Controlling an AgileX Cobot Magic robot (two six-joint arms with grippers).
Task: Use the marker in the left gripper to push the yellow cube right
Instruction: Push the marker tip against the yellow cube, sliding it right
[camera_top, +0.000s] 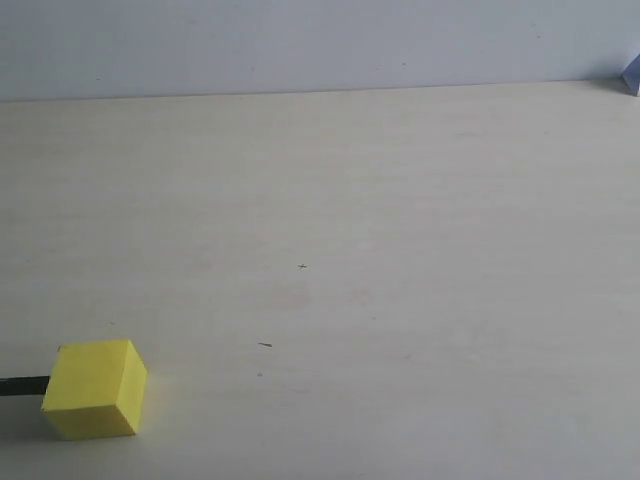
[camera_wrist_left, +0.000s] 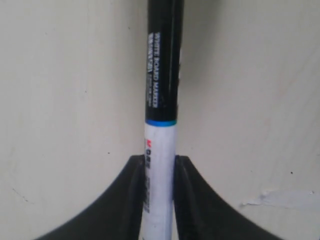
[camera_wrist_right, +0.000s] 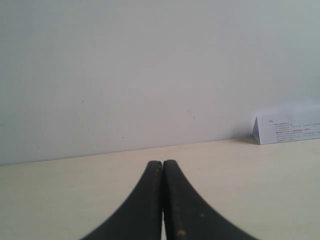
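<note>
The yellow cube (camera_top: 95, 389) sits on the table at the near left of the exterior view. A short black stretch of the marker (camera_top: 22, 385) reaches in from the left edge and meets the cube's left side. In the left wrist view the marker (camera_wrist_left: 162, 100) points away over the table, black cap ahead, white barrel clamped between the two black fingers (camera_wrist_left: 187, 200) of my left gripper (camera_wrist_left: 160, 162); the cube does not show there. My right gripper (camera_wrist_right: 162, 164) is shut with nothing in it, well above the table, and is out of the exterior view.
The pale wooden table (camera_top: 380, 250) runs back to a light wall. A folded white printed card (camera_wrist_right: 287, 130) stands at the far right by the wall, its corner (camera_top: 632, 75) just showing in the exterior view. A white scuff (camera_wrist_left: 280, 197) marks the table.
</note>
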